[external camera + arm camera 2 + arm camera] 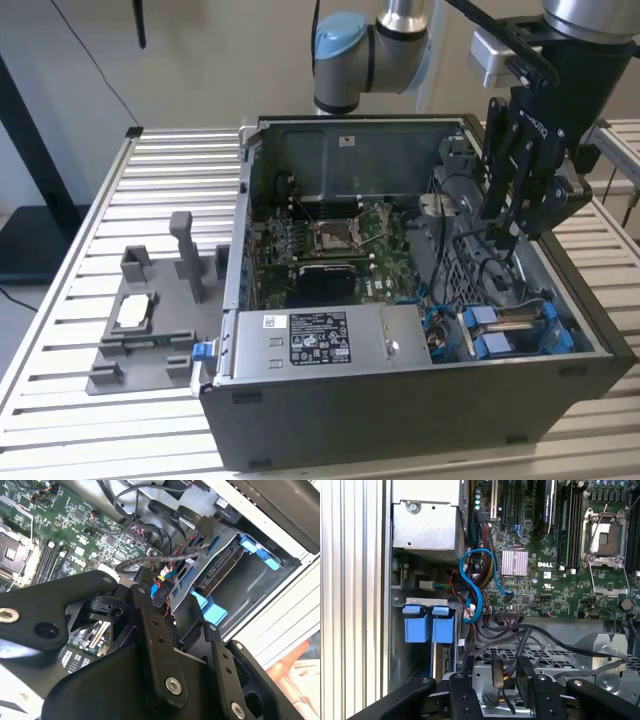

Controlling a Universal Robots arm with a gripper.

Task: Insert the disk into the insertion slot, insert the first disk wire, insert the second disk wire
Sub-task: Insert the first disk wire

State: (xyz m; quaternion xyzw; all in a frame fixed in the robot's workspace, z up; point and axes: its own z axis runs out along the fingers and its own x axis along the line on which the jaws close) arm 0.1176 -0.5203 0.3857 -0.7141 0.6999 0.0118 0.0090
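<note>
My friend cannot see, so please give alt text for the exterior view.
A robot arm's black claw reaches down among cables inside an open computer case, near a blue-framed disk already mounted there. A motherboard and grey power-supply box sit inside too.

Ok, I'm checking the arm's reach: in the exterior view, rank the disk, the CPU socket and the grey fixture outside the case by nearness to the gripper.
1. The disk, in its bay just below the gripper.
2. The CPU socket, mid-case, toward the exterior view's left.
3. The grey fixture, outside the case, farthest to the exterior view's left.
</note>
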